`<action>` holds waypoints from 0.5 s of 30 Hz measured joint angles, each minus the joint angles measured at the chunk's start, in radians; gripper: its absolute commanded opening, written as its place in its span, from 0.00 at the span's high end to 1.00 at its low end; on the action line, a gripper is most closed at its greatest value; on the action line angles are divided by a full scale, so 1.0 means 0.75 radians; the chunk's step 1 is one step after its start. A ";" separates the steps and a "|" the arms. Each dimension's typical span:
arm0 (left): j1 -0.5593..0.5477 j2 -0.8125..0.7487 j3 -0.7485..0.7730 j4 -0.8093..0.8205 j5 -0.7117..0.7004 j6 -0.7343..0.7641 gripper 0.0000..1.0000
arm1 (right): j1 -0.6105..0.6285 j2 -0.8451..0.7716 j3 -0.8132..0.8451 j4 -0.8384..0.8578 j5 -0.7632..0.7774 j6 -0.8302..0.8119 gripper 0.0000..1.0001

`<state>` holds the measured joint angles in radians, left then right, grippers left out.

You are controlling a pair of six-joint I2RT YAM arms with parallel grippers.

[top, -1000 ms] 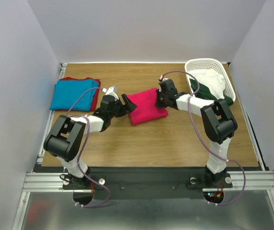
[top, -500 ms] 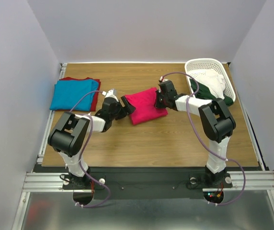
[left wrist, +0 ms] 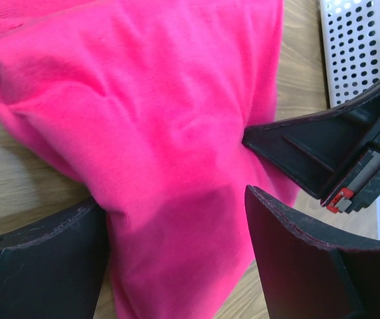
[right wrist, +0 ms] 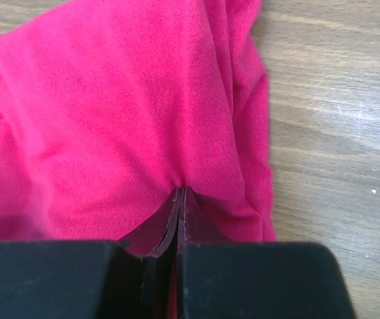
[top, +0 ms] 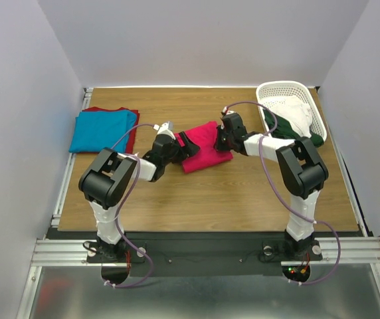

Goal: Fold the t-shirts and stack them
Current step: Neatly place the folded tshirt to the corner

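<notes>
- Pink shirt [top: 206,154]: lies folded at mid-bench [top: 196,206], between the two claws.
- Right claw [top: 222,141]: fully closed, pinching a small fold of the pink shirt at its right edge (the wrist view shows cloth puckering into the closed tips [right wrist: 180,196]).
- Left claw [top: 189,145]: spread wide at the shirt's left end. The wrist view shows pink cloth [left wrist: 143,100] running between the fingers [left wrist: 173,219]. The left finger touches it; the right finger stands just clear, so nothing is gripped.
- The right claw [left wrist: 309,153] also appears in the left wrist view, its tip pressed into the cloth just beyond the left claw's fingers.
- Blue shirt [top: 100,131]: folded at the rear left of the bench, well apart from the pink shirt.
- Red shirt [top: 135,138]: under the blue shirt, with only its edges showing.
- Basket [top: 283,85]: at the rear right, holding white and dark green cloth.
</notes>
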<state>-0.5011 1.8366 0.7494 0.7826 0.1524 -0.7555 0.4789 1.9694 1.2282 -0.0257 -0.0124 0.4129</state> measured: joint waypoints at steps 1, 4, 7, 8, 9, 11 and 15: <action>-0.004 0.004 0.005 0.000 0.000 -0.003 0.14 | 0.000 -0.002 -0.004 0.003 -0.005 0.003 1.00; -0.015 0.028 0.030 0.005 -0.002 -0.010 0.18 | 0.000 -0.009 -0.019 0.018 -0.018 0.009 1.00; -0.028 0.054 0.054 0.010 -0.006 -0.014 0.25 | 0.001 -0.010 -0.025 0.026 -0.024 0.012 1.00; -0.033 0.064 0.062 0.009 -0.009 -0.014 0.28 | 0.001 -0.012 -0.026 0.026 -0.026 0.013 1.00; -0.034 0.072 0.069 0.010 -0.010 -0.016 0.35 | 0.001 -0.013 -0.028 0.028 -0.028 0.014 1.00; -0.037 0.092 0.083 0.005 -0.015 -0.017 0.41 | 0.001 -0.018 -0.042 0.041 -0.030 0.016 1.00; -0.038 0.129 0.119 -0.014 -0.027 -0.009 0.69 | 0.003 -0.027 -0.055 0.047 -0.030 0.020 1.00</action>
<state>-0.5293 1.9335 0.8383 0.7719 0.1318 -0.7620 0.4808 1.9491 1.1866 0.0097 -0.0349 0.4278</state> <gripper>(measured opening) 0.478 0.012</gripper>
